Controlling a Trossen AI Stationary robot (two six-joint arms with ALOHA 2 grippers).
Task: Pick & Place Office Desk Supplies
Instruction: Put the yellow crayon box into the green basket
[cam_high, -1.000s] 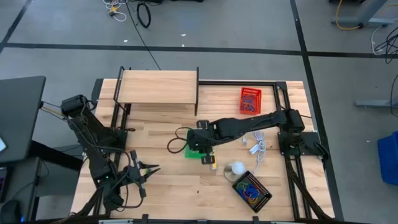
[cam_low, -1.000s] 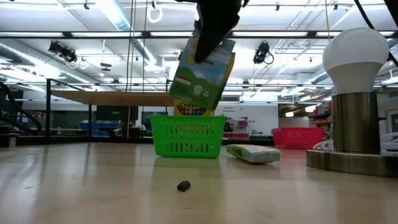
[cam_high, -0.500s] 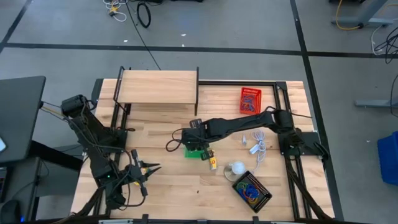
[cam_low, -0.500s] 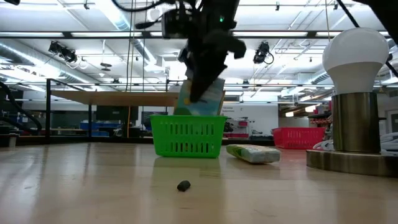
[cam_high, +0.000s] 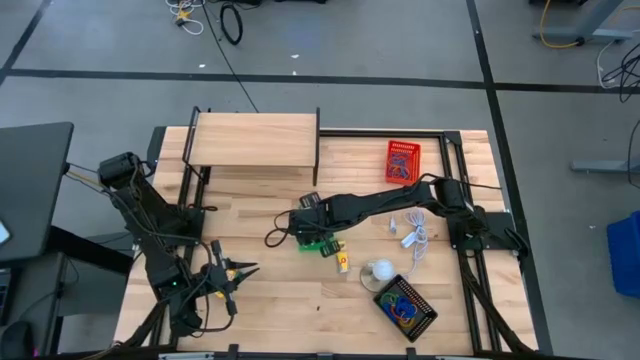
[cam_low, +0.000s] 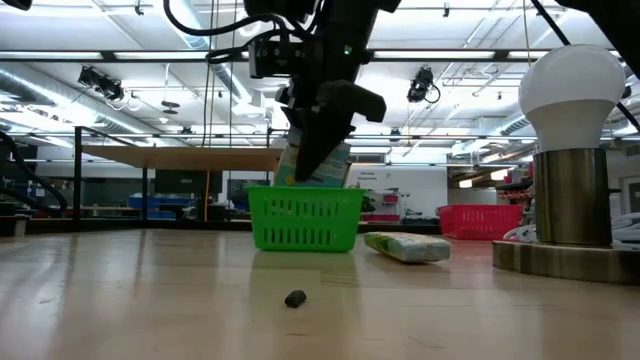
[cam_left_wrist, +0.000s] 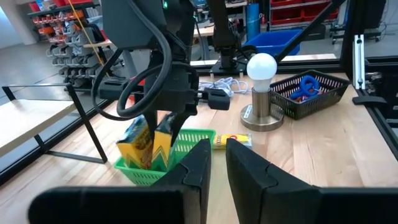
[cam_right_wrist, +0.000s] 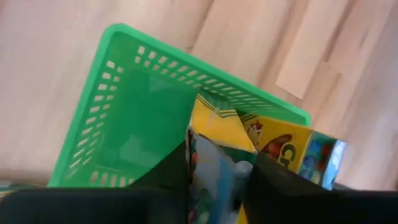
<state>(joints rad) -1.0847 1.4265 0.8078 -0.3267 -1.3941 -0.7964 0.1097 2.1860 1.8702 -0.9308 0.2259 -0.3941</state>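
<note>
Grey concrete floor (cam_high: 380, 40) with dark lines — strip-lit ceiling (cam_low: 120, 45) overhead.

We see a pale wood table (cam_high: 270, 290) with a smooth, faintly glossy grain. The green basket (cam_low: 304, 220) looks like moulded plastic mesh. The boxes (cam_left_wrist: 148, 145) in it are glossy printed card. The lamp (cam_low: 573, 140) has a matt white bulb on a brushed metal base.
</note>
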